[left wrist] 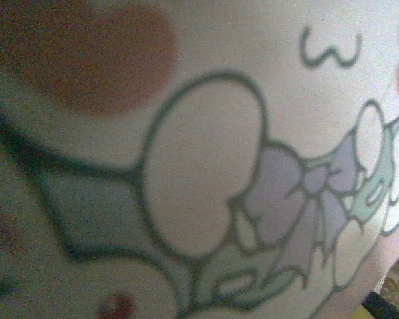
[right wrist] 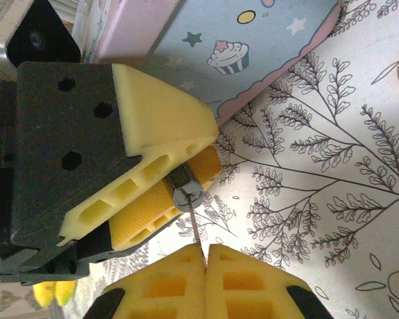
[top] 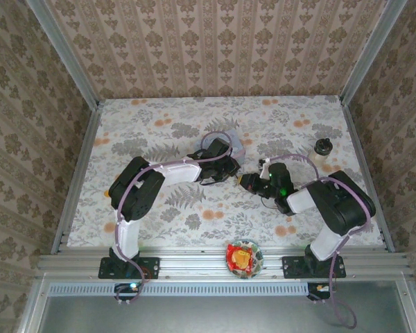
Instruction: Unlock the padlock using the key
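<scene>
Two yellow fingers of the right gripper are pressed tight together, pinching the key, whose thin shaft sticks out just ahead of their tips. Its far end reaches the silvery face of the padlock, which sits clamped between the left gripper's closed fingers. A pale blue tin lies just behind the left gripper.
</scene>
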Action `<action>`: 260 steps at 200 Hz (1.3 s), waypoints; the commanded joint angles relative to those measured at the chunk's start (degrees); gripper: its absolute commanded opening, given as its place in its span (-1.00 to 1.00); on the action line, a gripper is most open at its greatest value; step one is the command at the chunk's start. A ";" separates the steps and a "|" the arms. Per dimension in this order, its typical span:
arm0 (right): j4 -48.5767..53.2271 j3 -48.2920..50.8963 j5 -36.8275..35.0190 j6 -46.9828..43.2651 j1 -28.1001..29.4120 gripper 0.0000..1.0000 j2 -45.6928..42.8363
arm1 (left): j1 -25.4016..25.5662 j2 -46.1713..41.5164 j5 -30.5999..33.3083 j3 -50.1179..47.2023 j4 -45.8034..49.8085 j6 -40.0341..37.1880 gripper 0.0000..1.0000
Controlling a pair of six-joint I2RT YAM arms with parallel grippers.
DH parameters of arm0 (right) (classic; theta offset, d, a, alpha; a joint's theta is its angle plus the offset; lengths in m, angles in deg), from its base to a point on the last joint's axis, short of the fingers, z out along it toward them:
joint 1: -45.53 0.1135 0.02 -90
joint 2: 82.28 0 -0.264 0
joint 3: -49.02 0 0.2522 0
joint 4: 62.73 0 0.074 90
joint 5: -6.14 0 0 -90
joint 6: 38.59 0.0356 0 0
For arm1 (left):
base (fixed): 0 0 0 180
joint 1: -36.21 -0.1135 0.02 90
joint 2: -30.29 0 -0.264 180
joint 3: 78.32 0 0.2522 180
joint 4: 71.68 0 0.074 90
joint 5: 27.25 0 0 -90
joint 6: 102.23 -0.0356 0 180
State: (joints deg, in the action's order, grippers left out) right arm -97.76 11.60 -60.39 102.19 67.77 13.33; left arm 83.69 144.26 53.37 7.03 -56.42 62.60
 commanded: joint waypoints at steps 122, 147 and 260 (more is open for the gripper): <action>17.91 -5.10 -19.93 -6.27 5.71 -1.00 -14.14 | 3.76 -1.46 -14.73 -1.82 6.29 6.04 -0.58; 14.56 -4.16 -17.35 -2.46 5.62 -1.00 -12.29 | 3.86 -2.54 -15.31 -1.66 8.74 6.88 -0.58; 8.08 -4.90 -2.83 -0.49 1.08 -1.00 -5.06 | 3.78 -7.53 -13.99 -3.63 10.81 8.34 -0.58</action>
State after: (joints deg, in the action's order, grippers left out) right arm -82.59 8.54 -61.62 100.20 70.59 7.04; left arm 84.44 140.02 53.83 4.72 -50.32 65.42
